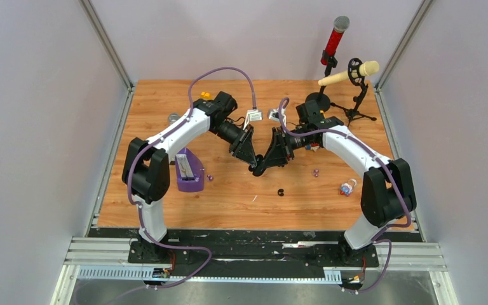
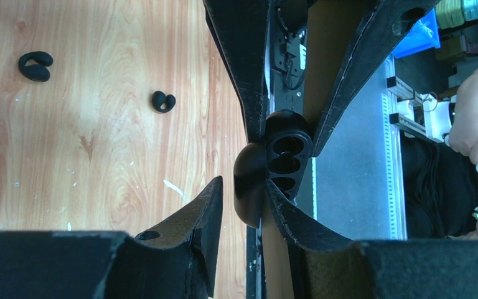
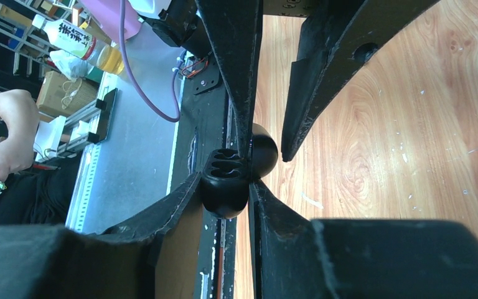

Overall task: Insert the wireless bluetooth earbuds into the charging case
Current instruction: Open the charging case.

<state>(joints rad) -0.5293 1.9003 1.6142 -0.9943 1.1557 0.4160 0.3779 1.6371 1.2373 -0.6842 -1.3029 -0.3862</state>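
The left claw [image 2: 243, 187] and right claw [image 3: 224, 180] meet tip to tip at the charging case [image 2: 286, 149], barring each other's way. Nearward the desk [image 1: 241, 206] lies open, save a black earbud [image 1: 281, 192]. A purple stand [image 1: 189, 171] flanks the left claw.

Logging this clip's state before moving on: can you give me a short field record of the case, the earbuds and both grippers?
charging case: open, held between the two grippers, sockets look empty
left gripper: closing on the lid half
right gripper: closed on the socket half
black earbuds: two, loose on the table, apart from each other
task status: no earbud in the case yet
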